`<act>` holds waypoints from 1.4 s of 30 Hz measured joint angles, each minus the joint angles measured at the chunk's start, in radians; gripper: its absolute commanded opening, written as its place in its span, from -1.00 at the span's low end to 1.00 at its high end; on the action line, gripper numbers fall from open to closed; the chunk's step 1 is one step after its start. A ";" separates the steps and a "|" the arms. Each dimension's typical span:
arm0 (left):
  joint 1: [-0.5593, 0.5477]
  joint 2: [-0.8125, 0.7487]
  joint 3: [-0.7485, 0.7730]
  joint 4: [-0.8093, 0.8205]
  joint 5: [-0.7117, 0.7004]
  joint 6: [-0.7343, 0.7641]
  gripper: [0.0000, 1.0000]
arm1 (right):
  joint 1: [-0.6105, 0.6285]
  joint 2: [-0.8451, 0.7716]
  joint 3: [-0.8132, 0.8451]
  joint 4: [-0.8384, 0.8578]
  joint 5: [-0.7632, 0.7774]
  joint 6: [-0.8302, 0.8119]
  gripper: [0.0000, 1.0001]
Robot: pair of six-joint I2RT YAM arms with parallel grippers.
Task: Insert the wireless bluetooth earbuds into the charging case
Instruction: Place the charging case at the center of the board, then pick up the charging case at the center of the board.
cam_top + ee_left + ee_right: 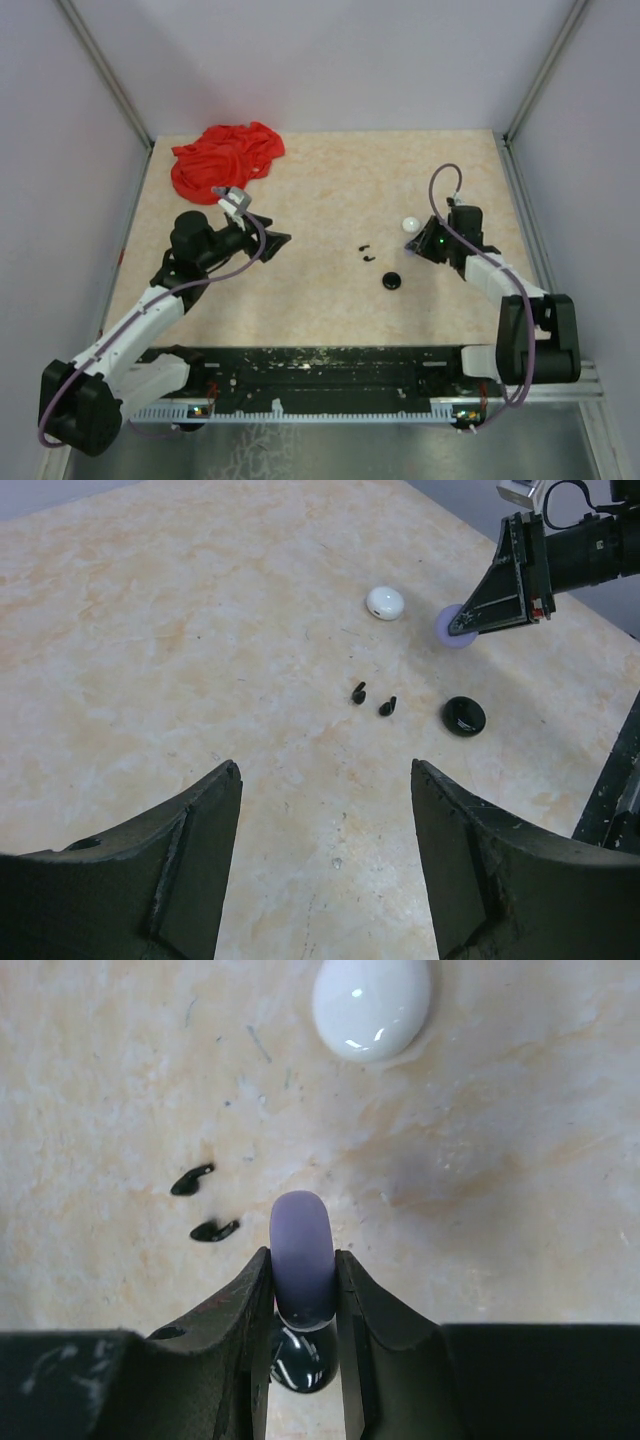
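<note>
Two tiny black earbuds (368, 252) lie side by side mid-table; they also show in the left wrist view (372, 698) and the right wrist view (203, 1205). My right gripper (302, 1258) is shut on a lavender round case (302, 1240), held on edge just above the table. A black round case (391, 281) lies near the buds, below my right fingers (300, 1362). A white round case (410, 224) lies beyond. My left gripper (325, 772) is open and empty, well left of the buds. No white or lavender buds are in view.
A crumpled red cloth (226, 158) lies at the back left. Grey walls enclose the table on three sides. A black rail (330, 372) runs along the near edge between the arm bases.
</note>
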 measured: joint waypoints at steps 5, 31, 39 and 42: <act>0.000 -0.003 0.000 -0.011 -0.014 -0.001 0.46 | -0.047 0.144 0.004 0.083 0.011 0.035 -0.58; 0.016 0.003 0.000 -0.016 -0.001 -0.037 0.49 | -0.054 0.049 0.054 -0.080 0.056 -0.010 0.37; 0.018 0.005 0.000 -0.016 0.015 -0.049 0.49 | 0.079 0.076 0.056 -0.155 0.026 -0.089 0.37; 0.020 0.005 0.000 -0.016 0.019 -0.055 0.49 | 0.102 0.125 0.064 -0.172 0.008 -0.109 0.37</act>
